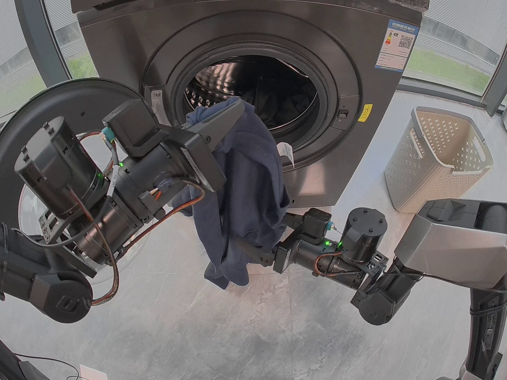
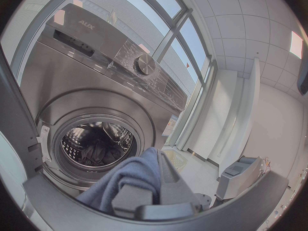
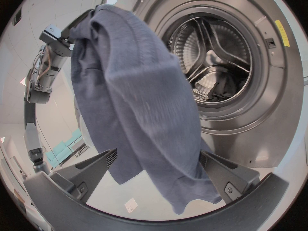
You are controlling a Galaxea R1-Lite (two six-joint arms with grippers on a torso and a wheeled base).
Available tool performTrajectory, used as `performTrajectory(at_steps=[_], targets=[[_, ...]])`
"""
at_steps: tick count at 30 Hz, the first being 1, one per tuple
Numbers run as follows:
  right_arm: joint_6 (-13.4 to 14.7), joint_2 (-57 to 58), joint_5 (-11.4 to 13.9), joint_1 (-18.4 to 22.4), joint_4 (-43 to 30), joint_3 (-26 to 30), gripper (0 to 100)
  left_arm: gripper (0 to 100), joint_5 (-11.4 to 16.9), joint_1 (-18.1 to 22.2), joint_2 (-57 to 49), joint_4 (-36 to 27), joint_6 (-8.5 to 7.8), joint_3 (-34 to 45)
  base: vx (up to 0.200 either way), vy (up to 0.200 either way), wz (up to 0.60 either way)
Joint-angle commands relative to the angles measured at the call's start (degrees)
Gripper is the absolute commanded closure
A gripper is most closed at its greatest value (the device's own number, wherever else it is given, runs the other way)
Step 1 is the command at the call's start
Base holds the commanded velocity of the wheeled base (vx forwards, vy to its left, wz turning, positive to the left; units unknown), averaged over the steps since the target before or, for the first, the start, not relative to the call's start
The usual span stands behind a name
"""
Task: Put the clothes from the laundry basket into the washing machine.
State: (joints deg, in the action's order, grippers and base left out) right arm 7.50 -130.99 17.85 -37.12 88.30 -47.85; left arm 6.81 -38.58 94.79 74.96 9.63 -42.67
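The dark grey metal front-loading washing machine [image 1: 132, 43] takes up the upper half of the head view. Its round door [image 1: 63, 106] is swung open at the left edge. A beige perforated plastic laundry basket [image 1: 438, 159] stands on the pale tiled floor [image 1: 185, 323] at the right of the frame, just beside the machine. A blue-grey knitted garment [image 1: 248, 186] hangs at the centre of the frame, in front of the drum opening and outside it, its lower end above the floor. Dark clothes [image 1: 280, 101] lie inside the drum. The left gripper [image 1: 232, 112] holds the garment's top at the opening's lower left rim, jaws clamped on the cloth. The right gripper [image 1: 256, 253] sits at the garment's lower part, jaws apart with the cloth hanging between them.
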Motion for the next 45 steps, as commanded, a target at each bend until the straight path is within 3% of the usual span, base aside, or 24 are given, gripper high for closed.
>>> performTrajectory(at_steps=[1, 15, 17, 22, 26, 38, 42, 43, 45], targets=[[0.4, 1.8, -0.5, -3.8, 0.0, 0.5, 0, 100, -0.2, -0.1, 1.8, -0.6, -0.05, -0.9, 0.0, 0.0, 0.0], [-0.5, -4.1, -5.1, -6.5, 0.0, -4.5, 0, 100, -0.6, -0.4, 5.7, -0.7, -0.31, -4.9, 0.0, 0.0, 0.0], [-0.6, -8.1, -9.4, -6.1, 0.0, -9.9, 0, 100, -0.7, -0.5, 5.7, -0.7, -0.31, -5.9, 0.0, 0.0, 0.0], [-0.8, -11.4, -11.5, -4.5, -0.6, -15.9, 0, 100, -1.5, -1.1, 4.9, -0.7, -0.31, -6.5, 0.0, 0.0, 0.0], [-1.0, -12.2, -15.4, -1.9, -2.2, -21.1, 0, 100, -1.8, -1.3, 2.9, -1.0, -0.31, -6.4, 0.0, 0.0, 0.0], [-0.8, -14.4, -15.8, 1.1, -3.2, -25.9, 0, 100, -1.7, -2.1, 0.6, -1.8, -0.31, -5.8, 0.0, 0.0, 0.0], [-0.5, -14.7, -17.6, 1.1, -2.8, -26.5, 0, 100, -1.8, -2.0, 0.5, -1.7, -0.31, -5.7, 0.0, 0.0, 0.0], [-0.3, -14.6, -17.6, 1.1, -2.4, -26.4, 100, 100, -1.7, -1.8, 0.5, -1.6, -0.23, -5.6, 0.0, 0.0, 0.0], [-0.3, -14.3, -17.6, 1.2, -2.3, -26.2, 100, 100, -1.7, -1.4, 0.5, -1.3, -0.23, -5.1, 0.0, 0.0, 0.0]])
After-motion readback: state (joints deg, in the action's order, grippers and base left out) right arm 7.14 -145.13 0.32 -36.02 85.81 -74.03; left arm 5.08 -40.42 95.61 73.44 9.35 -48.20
